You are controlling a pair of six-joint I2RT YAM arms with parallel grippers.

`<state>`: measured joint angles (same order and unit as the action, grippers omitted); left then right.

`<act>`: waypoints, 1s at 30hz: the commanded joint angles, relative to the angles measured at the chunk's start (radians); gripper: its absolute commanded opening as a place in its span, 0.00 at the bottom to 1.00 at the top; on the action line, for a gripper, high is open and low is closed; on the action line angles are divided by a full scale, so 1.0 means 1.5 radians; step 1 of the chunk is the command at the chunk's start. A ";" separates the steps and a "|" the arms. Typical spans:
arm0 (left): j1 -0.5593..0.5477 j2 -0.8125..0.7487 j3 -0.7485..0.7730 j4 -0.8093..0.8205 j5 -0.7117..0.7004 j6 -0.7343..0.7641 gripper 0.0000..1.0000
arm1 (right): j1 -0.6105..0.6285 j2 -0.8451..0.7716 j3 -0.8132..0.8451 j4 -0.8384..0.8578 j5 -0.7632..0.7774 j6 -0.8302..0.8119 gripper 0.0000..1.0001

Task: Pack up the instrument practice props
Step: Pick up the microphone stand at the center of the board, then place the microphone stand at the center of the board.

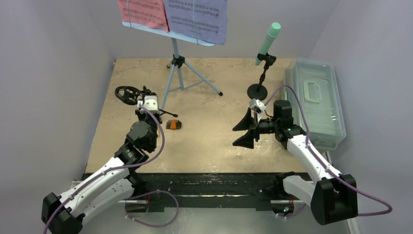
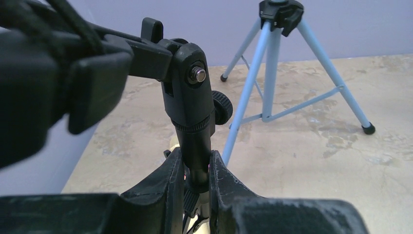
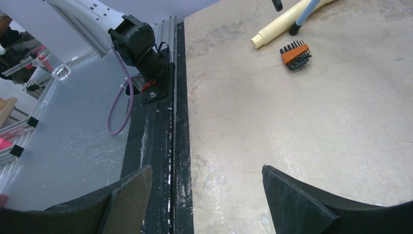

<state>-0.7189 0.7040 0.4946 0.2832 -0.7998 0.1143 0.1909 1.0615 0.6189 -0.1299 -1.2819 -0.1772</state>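
The left fingers (image 2: 163, 192) are pinched almost shut on the stem of a small black microphone stand (image 2: 192, 107), at the left of the tabletop (image 1: 214, 146). The right fingers (image 3: 292, 202) gape wide and hold nothing. The light-blue tripod (image 1: 176, 68) stands far back, and the mint-green microphone (image 1: 269, 41) stands far right.

A light-blue tripod (image 1: 176, 68) is standing upper centre (pink page (image 1: 143, 12), purple page (image 1: 199, 17) on top); a mint-green microphone (image 1: 269, 41) is tilting upper right.
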 commanded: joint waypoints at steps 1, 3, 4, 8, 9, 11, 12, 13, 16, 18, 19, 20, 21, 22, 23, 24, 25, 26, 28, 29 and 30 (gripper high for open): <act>0.050 0.020 0.057 0.060 0.035 -0.015 0.00 | 0.003 -0.017 0.026 -0.004 -0.026 -0.009 0.87; 0.074 0.029 0.063 0.062 0.046 -0.022 0.00 | 0.003 -0.020 0.026 -0.004 -0.028 -0.008 0.87; 0.087 0.033 0.066 0.063 0.053 -0.027 0.00 | 0.003 -0.020 0.026 -0.005 -0.029 -0.009 0.87; 0.137 0.055 0.085 0.056 0.087 -0.040 0.00 | 0.004 -0.022 0.028 -0.005 -0.031 -0.007 0.87; 0.151 0.061 0.088 0.054 0.094 -0.045 0.00 | 0.003 -0.022 0.027 -0.005 -0.032 -0.007 0.87; 0.186 0.073 0.099 0.050 0.112 -0.060 0.00 | 0.004 -0.023 0.027 -0.005 -0.033 -0.006 0.87; 0.205 0.079 0.103 0.049 0.124 -0.068 0.00 | 0.003 -0.024 0.027 -0.005 -0.033 -0.006 0.87; 0.224 0.087 0.108 0.049 0.137 -0.082 0.00 | 0.004 -0.025 0.027 -0.005 -0.033 -0.006 0.87; 0.279 0.106 0.120 0.056 0.184 -0.113 0.00 | 0.004 -0.028 0.027 -0.005 -0.035 -0.006 0.87; 0.307 0.126 0.127 0.064 0.207 -0.124 0.00 | 0.005 -0.030 0.027 -0.005 -0.036 -0.005 0.87; 0.318 0.134 0.130 0.071 0.214 -0.121 0.00 | 0.004 -0.031 0.027 -0.006 -0.037 -0.006 0.87; 0.329 0.144 0.132 0.077 0.216 -0.115 0.00 | 0.004 -0.033 0.028 -0.006 -0.037 -0.005 0.87; 0.337 0.153 0.132 0.089 0.216 -0.105 0.00 | 0.005 -0.034 0.028 -0.005 -0.038 -0.005 0.87; 0.348 0.163 0.133 0.101 0.212 -0.095 0.00 | 0.005 -0.036 0.028 -0.006 -0.039 -0.005 0.87; 0.360 0.176 0.132 0.117 0.209 -0.089 0.00 | 0.005 -0.037 0.027 -0.006 -0.039 -0.005 0.87; 0.376 0.189 0.131 0.141 0.214 -0.084 0.00 | 0.005 -0.038 0.027 -0.006 -0.040 -0.004 0.87; 0.395 0.205 0.131 0.160 0.219 -0.084 0.00 | 0.005 -0.039 0.028 -0.006 -0.040 -0.004 0.87; 0.413 0.224 0.131 0.178 0.228 -0.089 0.00 | 0.005 -0.039 0.028 -0.006 -0.041 -0.004 0.87; 0.454 0.262 0.126 0.229 0.261 -0.103 0.00 | 0.005 -0.040 0.028 -0.006 -0.041 -0.004 0.87; 0.470 0.281 0.117 0.270 0.279 -0.108 0.00 | 0.005 -0.039 0.028 -0.007 -0.040 -0.004 0.87; 0.478 0.304 0.111 0.305 0.293 -0.110 0.00 | 0.004 -0.040 0.029 -0.007 -0.039 -0.005 0.87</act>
<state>-0.0772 1.0855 0.6315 0.4335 -0.4591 -0.0341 0.1917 1.0195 0.6205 -0.1425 -1.3090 -0.1768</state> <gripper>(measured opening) 0.152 0.867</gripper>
